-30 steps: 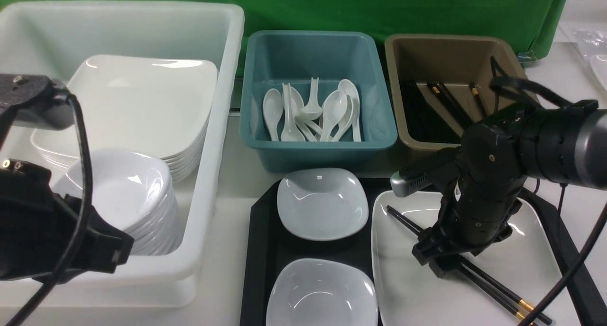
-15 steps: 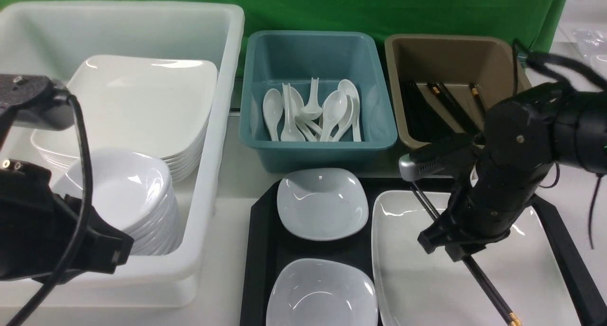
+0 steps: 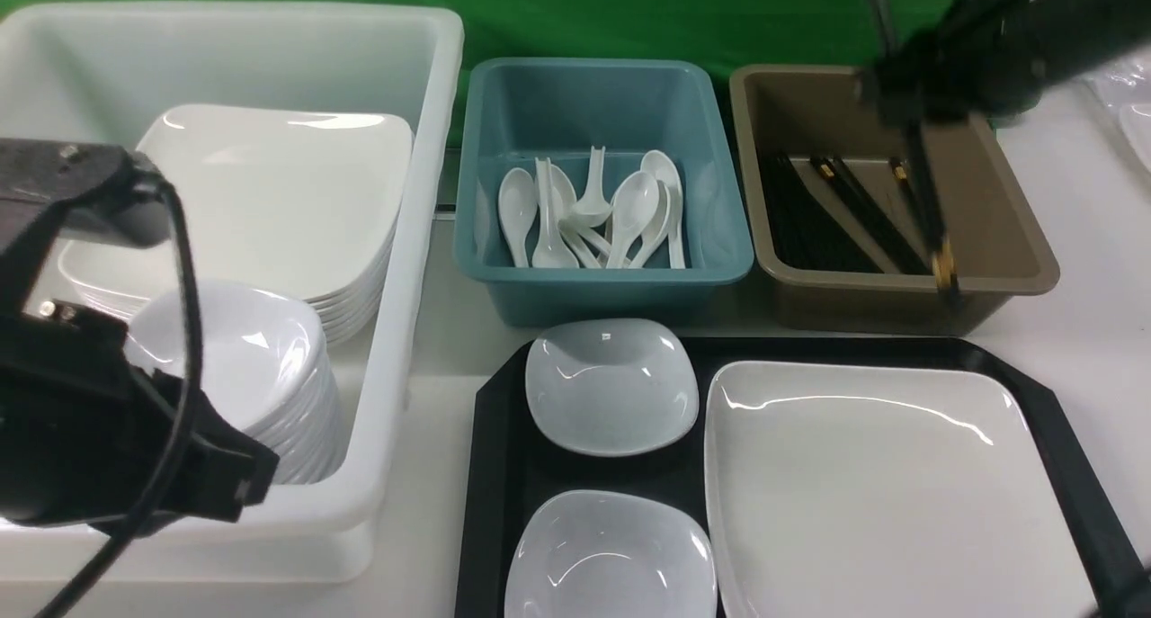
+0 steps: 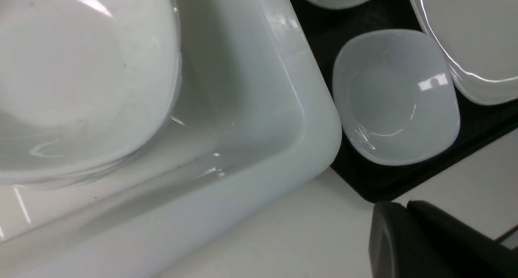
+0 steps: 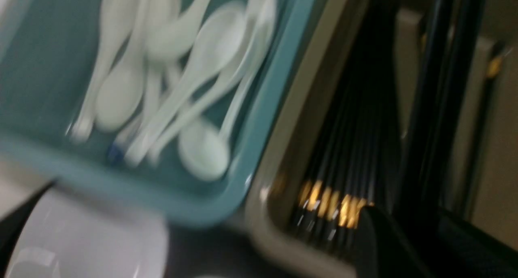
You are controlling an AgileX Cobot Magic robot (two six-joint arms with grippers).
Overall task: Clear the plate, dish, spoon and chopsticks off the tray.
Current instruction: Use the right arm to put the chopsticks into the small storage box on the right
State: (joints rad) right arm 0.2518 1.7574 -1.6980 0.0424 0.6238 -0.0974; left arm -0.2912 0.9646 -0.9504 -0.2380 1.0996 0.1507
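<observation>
My right gripper (image 3: 908, 105) is shut on the black chopsticks (image 3: 931, 213) and holds them high over the brown bin (image 3: 1016, 240); they hang down with the gold band low. The right wrist view is blurred and shows them (image 5: 437, 88) running from my gripper (image 5: 421, 233). The large white plate (image 3: 886, 483) lies bare on the black tray (image 3: 495, 474), beside two small dishes (image 3: 611, 384) (image 3: 610, 555). No spoon lies on the tray. My left gripper (image 4: 404, 207) is shut and empty over the table by the tray's corner (image 4: 364, 181), near a dish (image 4: 394, 96).
A teal bin (image 3: 602, 285) holds several white spoons (image 3: 593, 213). The brown bin holds more black chopsticks (image 3: 827, 213). A big white tub (image 3: 414, 240) on the left holds stacked plates (image 3: 261, 195) and stacked dishes (image 3: 234, 366).
My right gripper has lifted the chopsticks off the plate and carried them up and back over the brown bin. The left arm has shifted only slightly.
</observation>
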